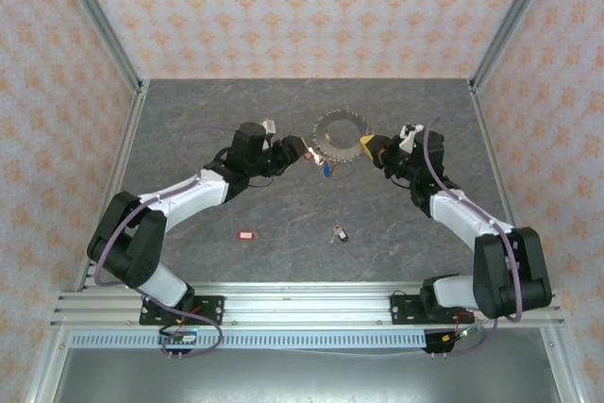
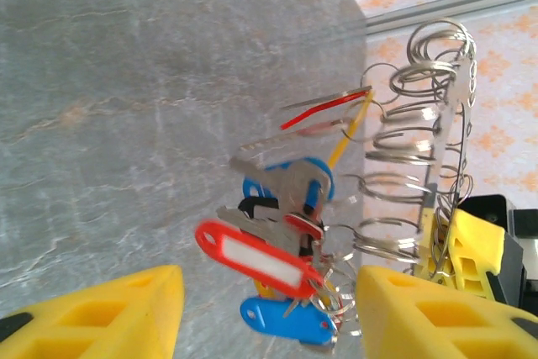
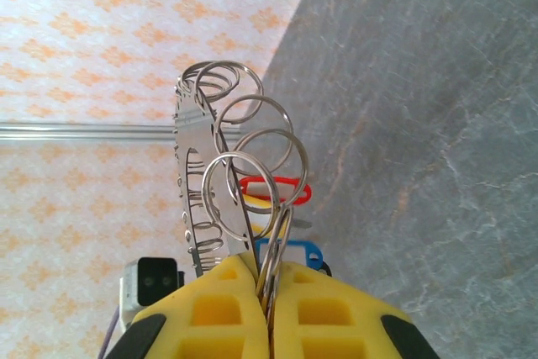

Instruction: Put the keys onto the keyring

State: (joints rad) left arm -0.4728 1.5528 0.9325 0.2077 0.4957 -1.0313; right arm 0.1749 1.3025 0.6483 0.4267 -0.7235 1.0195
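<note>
Right gripper (image 3: 267,279) pinches the edge of the large spiky silver metal keyring (image 1: 337,117); left gripper (image 2: 269,313), spread, faces the keyring's opposite side. Red-tagged metal key (image 1: 246,234) and dark-tagged metal key (image 1: 339,232) lie well apart from the keyring.

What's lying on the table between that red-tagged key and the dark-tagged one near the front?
Nothing. In the overhead view, the grey table between the red-tagged key and the dark-tagged key is bare.
</note>
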